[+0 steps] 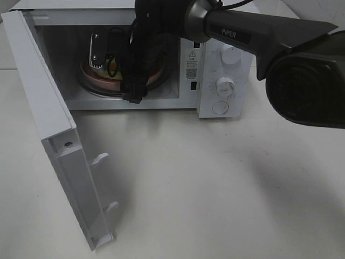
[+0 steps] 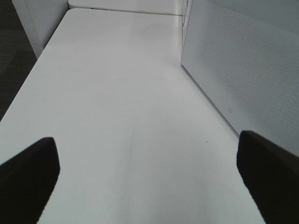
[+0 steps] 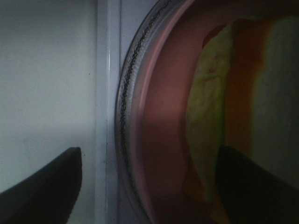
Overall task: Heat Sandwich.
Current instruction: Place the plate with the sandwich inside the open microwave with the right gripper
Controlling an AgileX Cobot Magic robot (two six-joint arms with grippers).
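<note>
The sandwich (image 3: 243, 93) of thick white bread, tan-orange crust and pale green filling lies on a round pink plate (image 3: 163, 140) inside the open white microwave oven (image 1: 218, 65). The plate rests on the oven's clear glass turntable (image 3: 127, 107). The black right fingers (image 3: 44, 191) stand spread wide and grasp nothing. One is over the white surface beside the turntable and the other at the sandwich's edge, with the plate's rim between them; whether that finger touches the bread cannot be told. From above, the dark right arm (image 1: 253, 32) reaches into the oven's mouth and hides most of the plate. The white door (image 1: 48, 140) is swung out to the left over the white counter (image 1: 215, 189). The left fingers (image 2: 28, 182) are likewise parted and empty, low over the counter beside a white dotted panel (image 2: 243, 70).
</note>
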